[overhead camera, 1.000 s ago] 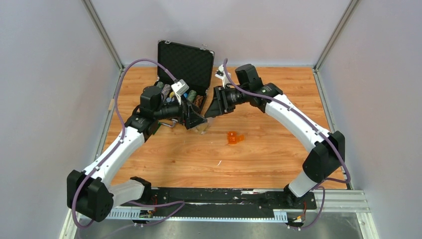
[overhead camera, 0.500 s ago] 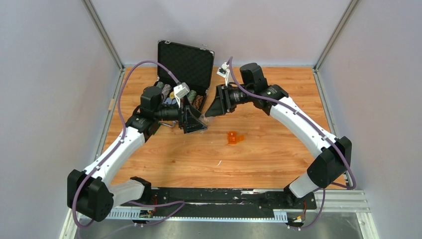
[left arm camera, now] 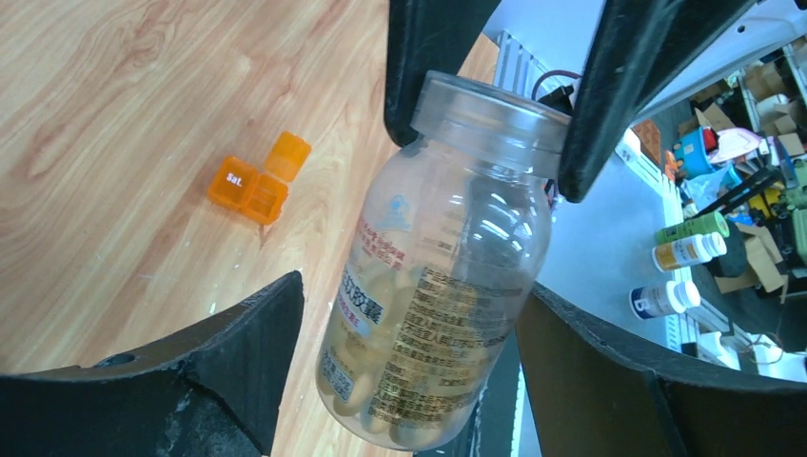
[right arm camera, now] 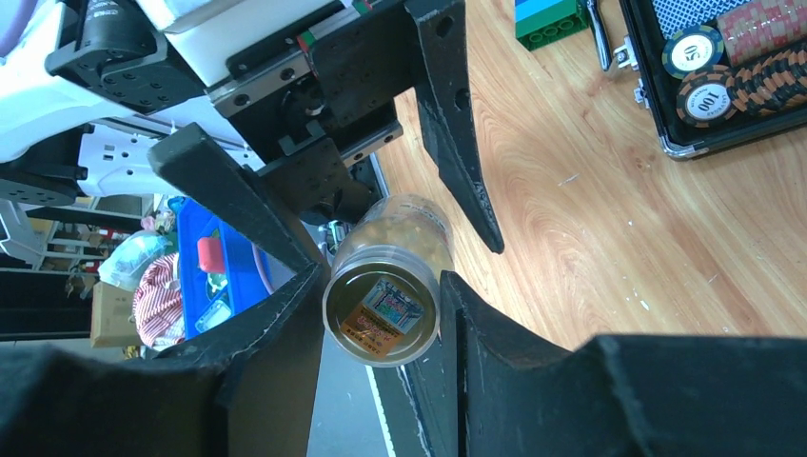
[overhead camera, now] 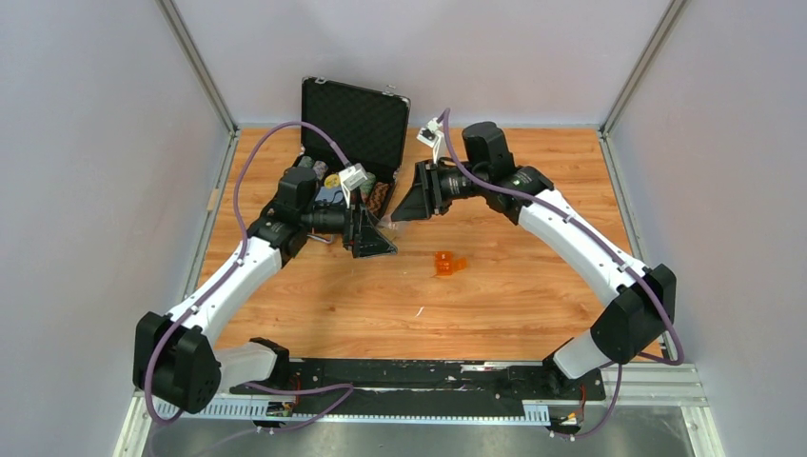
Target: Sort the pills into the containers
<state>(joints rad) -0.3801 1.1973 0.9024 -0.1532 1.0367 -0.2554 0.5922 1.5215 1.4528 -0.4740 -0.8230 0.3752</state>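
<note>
Room: grey walls box in a wooden desk [overhead camera: 533,295]. An open black case [overhead camera: 357,109] holding poker chips [right arm camera: 752,57] stands at the far side.
Pill bottle [left arm camera: 438,276]: clear plastic with a printed label and yellowish pills [left arm camera: 381,409] inside. It hangs tilted in the air where the two arms meet.
Right claw [right arm camera: 381,276]: clamped on the bottle's cap end, one finger on each side, carrying the whole bottle.
Left claw [left arm camera: 409,286]: spread wide with its fingers flanking the bottle's body. A gap shows on at least one side, so it grips nothing.
Pill box [overhead camera: 447,264]: small, orange and translucent, lying on bare desk near the middle, well apart from the case. One lid reads "Sat." and a neighbouring flap looks open.
Step in hand: probably bracing the bottle so the cap can come off.
Doing it well: centre the left claw on the labelled body below the shoulder. Close it squarely before the right claw turns, then twist about the bottle's own axis.
Risk: a cap-only hold may slip. Opening the bottle while it is tilted could spill pills away from the box.
</note>
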